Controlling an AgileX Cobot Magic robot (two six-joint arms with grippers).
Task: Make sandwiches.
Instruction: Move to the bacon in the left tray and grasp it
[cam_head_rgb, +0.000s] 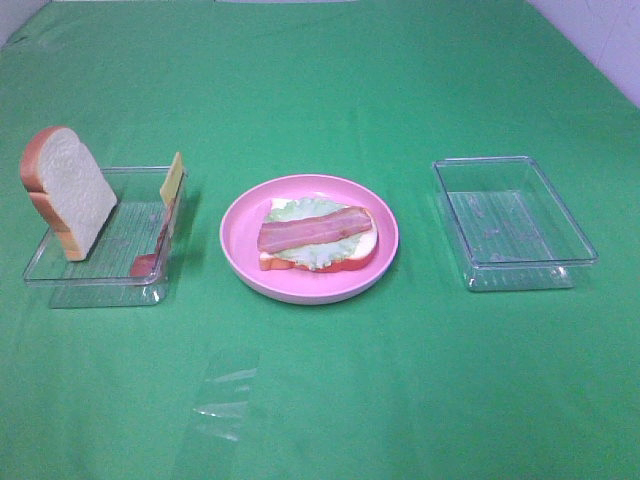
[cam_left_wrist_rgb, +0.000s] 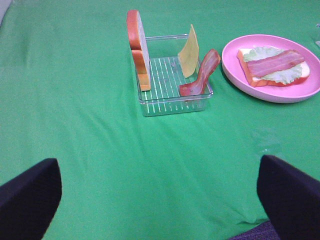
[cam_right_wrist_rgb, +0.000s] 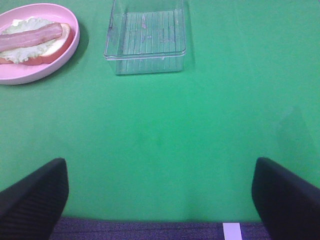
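Well apart from left gripper (cam_left_wrist_rgb: 157, 187), sandwich (cam_left_wrist_rgb: 274, 68) on plate (cam_left_wrist_rgb: 233, 75)

The left gripper (cam_left_wrist_rgb: 157, 167) hangs over the green cloth (cam_left_wrist_rgb: 75, 125), its two dark fingers (cam_left_wrist_rgb: 30, 195) spread wide with only cloth between them. Beyond it sits a clear tray (cam_left_wrist_rgb: 172, 104). An upright bread slice (cam_left_wrist_rgb: 137, 47) stands on edge at one side of the tray. At the other side, the cheese slice (cam_left_wrist_rgb: 189, 52) and a loose bacon strip (cam_left_wrist_rgb: 202, 72) lean up from the floor. Just beside the tray is the pink plate (cam_left_wrist_rgb: 235, 75), which carries a bottom bread slice (cam_left_wrist_rgb: 246, 65) topped with lettuce (cam_left_wrist_rgb: 260, 52) and a second bacon strip (cam_left_wrist_rgb: 275, 62) lying flat.
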